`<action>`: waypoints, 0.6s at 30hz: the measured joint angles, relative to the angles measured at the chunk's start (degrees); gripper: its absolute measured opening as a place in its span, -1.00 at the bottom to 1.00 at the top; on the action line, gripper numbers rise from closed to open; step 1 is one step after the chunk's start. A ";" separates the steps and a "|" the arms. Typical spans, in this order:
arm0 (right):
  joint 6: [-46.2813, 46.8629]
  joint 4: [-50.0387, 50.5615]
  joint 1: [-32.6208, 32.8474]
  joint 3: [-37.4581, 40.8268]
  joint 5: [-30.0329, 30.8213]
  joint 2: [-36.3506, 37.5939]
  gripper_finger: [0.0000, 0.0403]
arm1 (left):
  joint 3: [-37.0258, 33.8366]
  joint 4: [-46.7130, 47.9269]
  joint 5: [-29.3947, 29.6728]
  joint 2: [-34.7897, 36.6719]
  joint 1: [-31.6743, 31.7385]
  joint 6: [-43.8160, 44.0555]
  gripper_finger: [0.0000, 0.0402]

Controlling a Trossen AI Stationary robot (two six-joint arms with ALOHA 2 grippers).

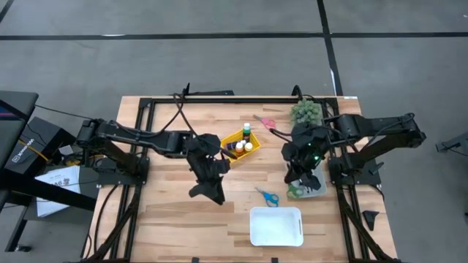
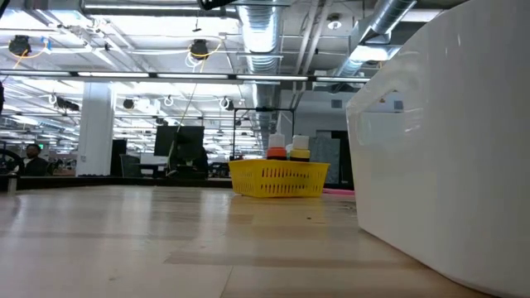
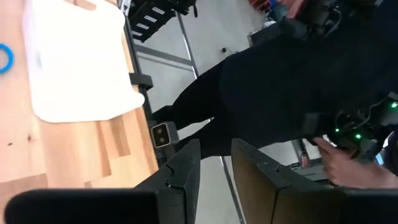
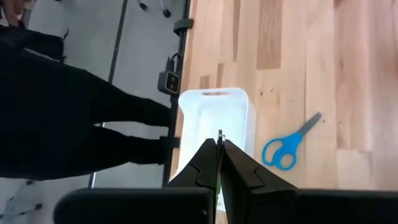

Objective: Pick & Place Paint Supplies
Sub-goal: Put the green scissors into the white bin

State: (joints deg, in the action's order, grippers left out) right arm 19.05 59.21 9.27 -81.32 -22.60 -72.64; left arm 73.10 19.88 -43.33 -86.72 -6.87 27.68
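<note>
No text, brand, number or sign can be read in any view. The dark box (image 1: 29, 146) beside the table's left edge carries a line of white lettering, too small to make out. The white sheet (image 1: 58, 188) lying below it shows faint print that is equally illegible. The paint bottles (image 2: 288, 149) in the yellow basket (image 2: 278, 180) show no readable labels.
</note>
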 joint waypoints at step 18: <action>2.90 0.95 3.52 0.06 -1.32 -5.18 -1.00 | 0.00 18.69 1.75 0.43 -2.00 -3.99 -0.57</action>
State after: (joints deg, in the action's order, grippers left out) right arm 21.94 60.16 12.79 -81.25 -23.91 -77.82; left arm 73.10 38.58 -41.58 -86.29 -8.87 23.69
